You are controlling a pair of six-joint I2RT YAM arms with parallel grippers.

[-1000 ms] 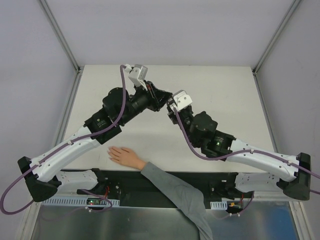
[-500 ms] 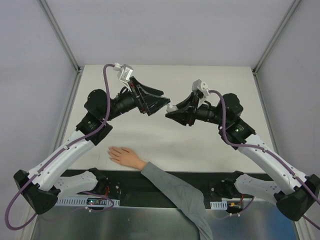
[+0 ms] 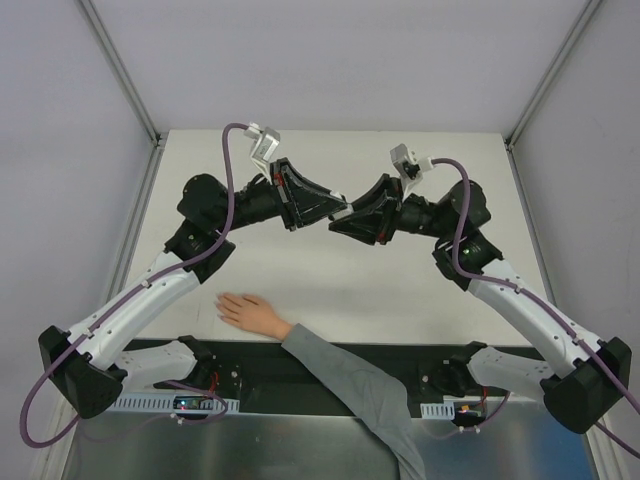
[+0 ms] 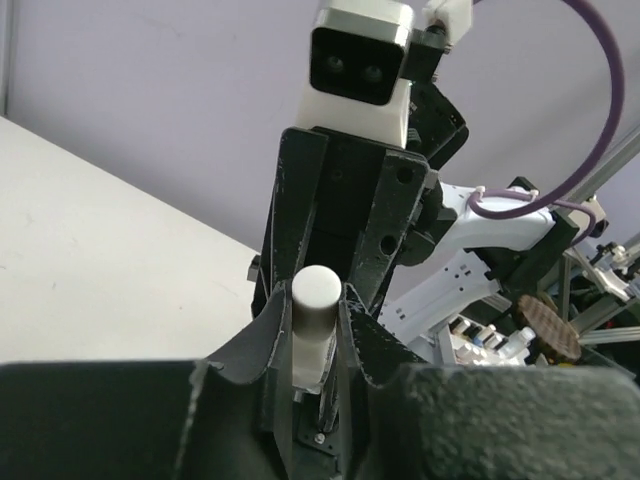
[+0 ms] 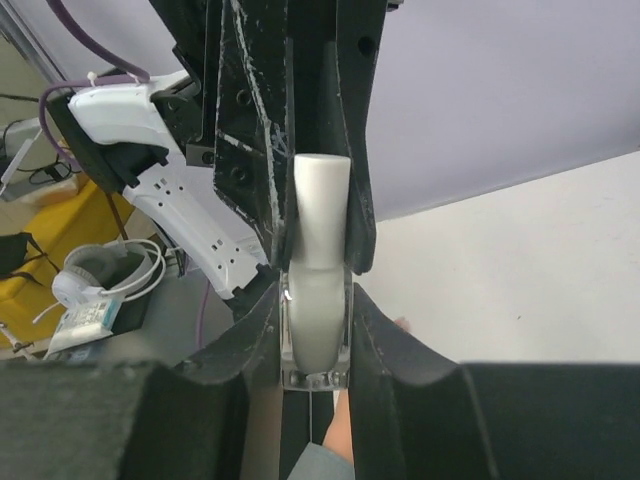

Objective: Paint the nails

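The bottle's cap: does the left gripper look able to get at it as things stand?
Probably yes. The right gripper holds the bottle by its body with the cap pointing outward. The left gripper straddles the cap closely, and nothing sits between them.

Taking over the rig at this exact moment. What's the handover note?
Right gripper: shut on the bottle, held in the air above the table.
Left gripper: closed on the bottle's cap, tip to tip with the right.
Hand: flat on the table near the arm bases; nails too small to judge.
Done: bottle lifted. Left: take the cap off, paint the nails.
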